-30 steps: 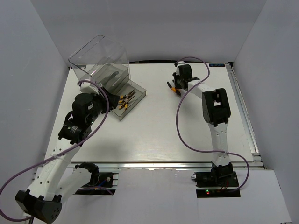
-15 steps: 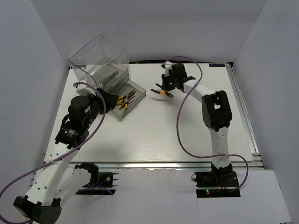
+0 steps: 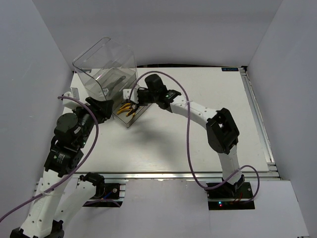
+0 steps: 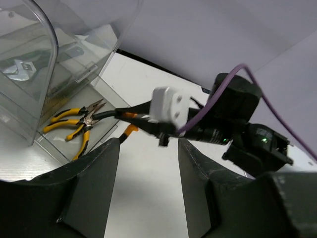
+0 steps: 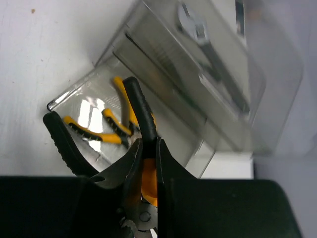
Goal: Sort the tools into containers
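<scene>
Right gripper (image 5: 147, 166) clamped on black-and-orange-handled pliers (image 5: 140, 111) above the open grey-tinted clear plastic drawer (image 5: 84, 96), near the tabletop's far-left corner. Risk: splayed handles snag the drawer wall on release and the pliers spill out. Left gripper (image 4: 148, 163) wide apart, empty.

Pliers (image 4: 64, 125), orange/yellow-handled: three. Adjustable wrench (image 5: 213, 54), silver: one. Clear plastic drawer cabinet (image 3: 106, 64): one. Robot arms (image 3: 198, 111): two.

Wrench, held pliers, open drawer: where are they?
adjustable wrench (image 5: 194, 26), right wrist view, its head.
held pliers (image 5: 141, 111), right wrist view, black handle.
open drawer (image 3: 142, 112), top external view, right wall.
</scene>
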You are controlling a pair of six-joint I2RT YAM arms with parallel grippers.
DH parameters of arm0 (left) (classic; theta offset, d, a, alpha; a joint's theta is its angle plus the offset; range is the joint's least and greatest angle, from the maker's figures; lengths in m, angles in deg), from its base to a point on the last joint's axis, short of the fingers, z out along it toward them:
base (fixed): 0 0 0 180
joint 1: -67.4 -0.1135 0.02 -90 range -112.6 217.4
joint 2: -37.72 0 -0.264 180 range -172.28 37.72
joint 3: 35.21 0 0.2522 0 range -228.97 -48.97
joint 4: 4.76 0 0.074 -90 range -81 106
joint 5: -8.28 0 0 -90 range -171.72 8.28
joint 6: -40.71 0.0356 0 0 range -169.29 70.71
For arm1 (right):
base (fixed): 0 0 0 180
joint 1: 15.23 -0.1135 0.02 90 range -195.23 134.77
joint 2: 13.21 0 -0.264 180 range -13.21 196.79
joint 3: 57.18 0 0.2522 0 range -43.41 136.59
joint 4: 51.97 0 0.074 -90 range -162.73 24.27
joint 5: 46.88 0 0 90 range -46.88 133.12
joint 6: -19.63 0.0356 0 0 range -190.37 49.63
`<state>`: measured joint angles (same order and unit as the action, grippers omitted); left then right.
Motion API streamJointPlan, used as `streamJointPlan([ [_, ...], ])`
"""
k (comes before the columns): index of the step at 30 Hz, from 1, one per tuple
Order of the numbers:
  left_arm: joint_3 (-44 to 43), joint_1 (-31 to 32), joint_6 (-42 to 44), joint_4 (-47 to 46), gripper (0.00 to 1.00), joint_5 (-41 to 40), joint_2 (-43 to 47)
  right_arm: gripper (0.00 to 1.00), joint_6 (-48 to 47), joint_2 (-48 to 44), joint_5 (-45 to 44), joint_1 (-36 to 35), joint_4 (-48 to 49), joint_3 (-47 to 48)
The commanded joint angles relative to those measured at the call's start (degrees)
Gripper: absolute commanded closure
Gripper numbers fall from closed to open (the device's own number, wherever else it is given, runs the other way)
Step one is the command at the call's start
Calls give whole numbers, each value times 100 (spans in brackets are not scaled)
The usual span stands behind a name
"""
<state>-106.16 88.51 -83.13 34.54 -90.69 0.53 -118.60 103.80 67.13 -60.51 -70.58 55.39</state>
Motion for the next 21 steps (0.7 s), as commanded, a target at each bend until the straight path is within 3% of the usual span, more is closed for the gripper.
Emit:
streamJointPlan([
  [1, -152, -27, 71, 206, 39, -184, 150, 100, -1837, 321, 122, -235, 45, 402],
  [9, 6, -36, -78, 390, 39, -228, 554, 100, -2867, 1095, -142, -412, 159, 1008],
  [21, -134, -36, -79, 531, 39, -96, 450, 100, -2604, 1456, -537, -420, 985, 737],
])
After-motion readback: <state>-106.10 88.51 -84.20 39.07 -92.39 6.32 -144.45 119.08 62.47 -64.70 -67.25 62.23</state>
